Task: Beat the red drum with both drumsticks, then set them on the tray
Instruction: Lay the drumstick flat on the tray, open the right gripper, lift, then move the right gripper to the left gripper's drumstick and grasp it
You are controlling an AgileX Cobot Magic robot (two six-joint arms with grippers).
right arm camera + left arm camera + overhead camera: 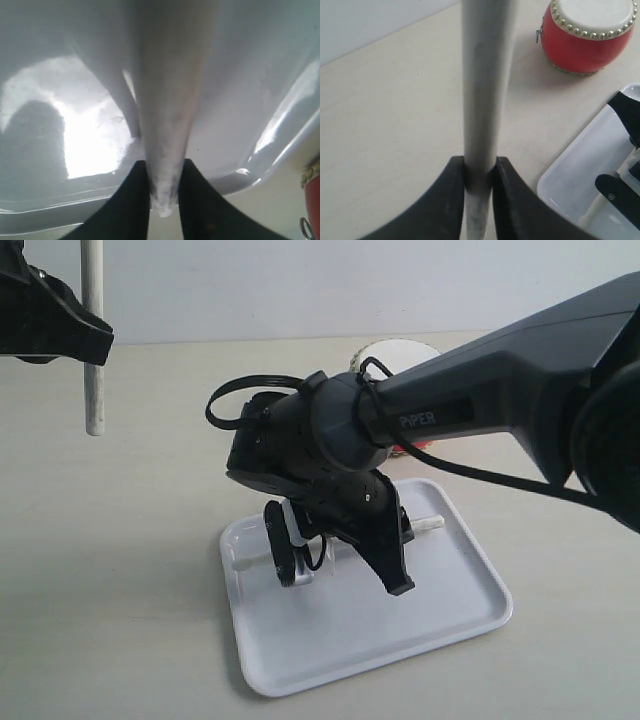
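White plastic lies just beneath the right gripper [163,162], whose jaws pinch the drumstick [170,115] low over the tray [460,625]. I cannot tell whether the stick touches the floor. To finish well, I judge, lower until it lies flat, part the jaws a little, then lift straight. The red drum [398,352] stands beyond this gripper. Well apart, the raised left gripper [480,162] clamps the second drumstick [482,75] upright.
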